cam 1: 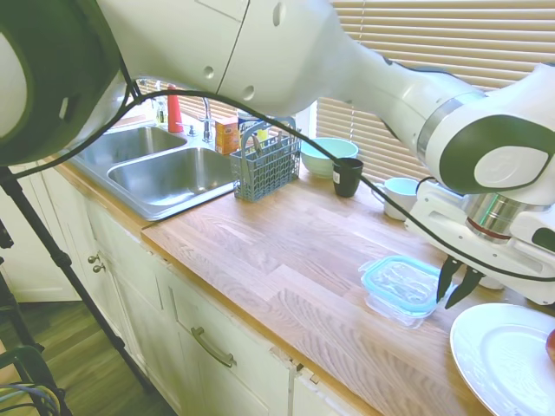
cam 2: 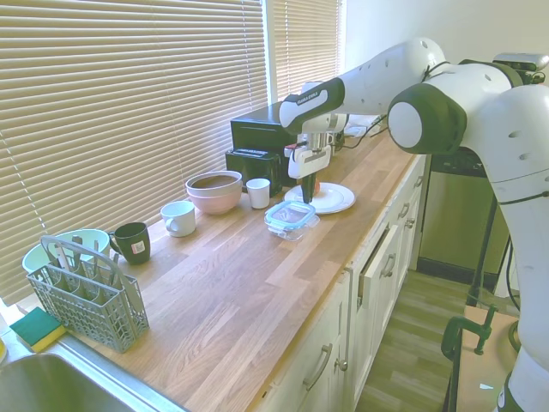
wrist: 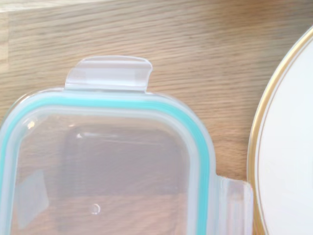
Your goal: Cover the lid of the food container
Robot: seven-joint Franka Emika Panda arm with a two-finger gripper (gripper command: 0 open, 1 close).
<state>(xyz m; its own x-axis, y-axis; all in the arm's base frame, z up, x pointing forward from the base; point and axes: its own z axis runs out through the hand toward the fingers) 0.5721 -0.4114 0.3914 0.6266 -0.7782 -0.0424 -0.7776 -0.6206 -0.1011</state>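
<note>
Closest to us in the wrist view is the lid (wrist: 105, 166), its teal rim and two clear snap tabs sharp against the wood, with the gold-edged white plate (wrist: 288, 147) just beside it. The tool (cam 1: 460, 286) hangs just past the lid's edge on the plate side, its dark fingers close together and holding nothing that we can see. The lid (cam 1: 404, 283) already lies on the food container (cam 1: 395, 310), which stands on the tabletop (cam 1: 277, 260) between the plate and the open wood.

We judge the placing step done or nearly so; what remains, if anything, is pressing the lid flat or snapping the tabs, which calls for a careful downward push without sliding the dish.

We cannot tell whether the lid sits fully seated all round: the glass walls are hard to make out through the plastic. The plate (cam 1: 503, 355) is cut off by the picture's edge, and in the second exterior view the container is small.
</note>
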